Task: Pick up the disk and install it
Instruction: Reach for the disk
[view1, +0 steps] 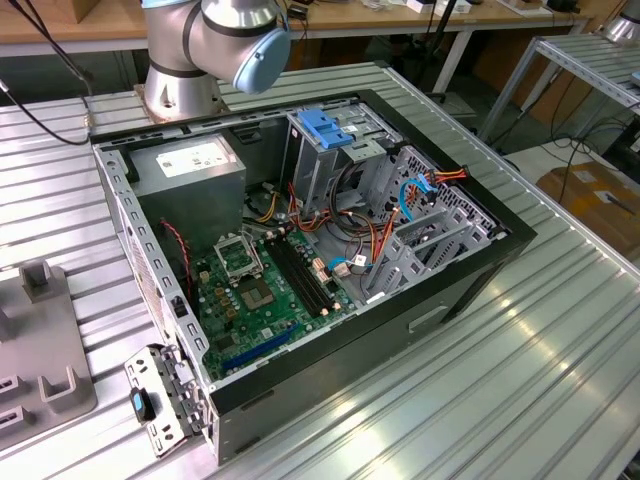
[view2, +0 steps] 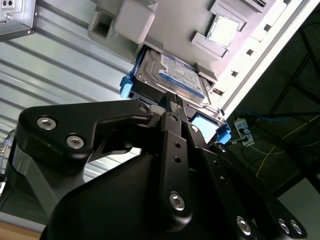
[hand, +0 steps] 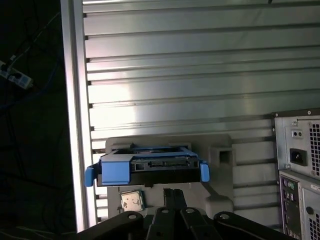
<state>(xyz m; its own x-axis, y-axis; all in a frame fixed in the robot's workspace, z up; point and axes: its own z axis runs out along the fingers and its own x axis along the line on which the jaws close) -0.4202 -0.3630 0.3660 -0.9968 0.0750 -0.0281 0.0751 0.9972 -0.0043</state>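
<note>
**Claw closed narrow beside the disk at the table's edge**

The gripper was seen in both wrist views with its fingers drawn together and nothing held between them. In the second wrist view its tip was lined up with the near edge of the disk; whether it touched could not be told. In the first wrist view the gripper was seen near the connector end of the disk.

The disk was found standing upright, label facing sideways, in a grey holder on the ribbed metal table. Blue rails were seen along its sides, with a blue tab projecting at each end of its connector edge. One tab was placed close to the table's outer edge, past which dark floor and cables were seen. A small square silver chip was seated in the holder just beside the disk.

Bare ribbed table was left open on the far side of the holder. The rear of the computer case was set near the holder, with a strip of table between them.

In the exterior view the case was laid open, with a blue bracket on top of the drive cage, beside the arm's base
</note>
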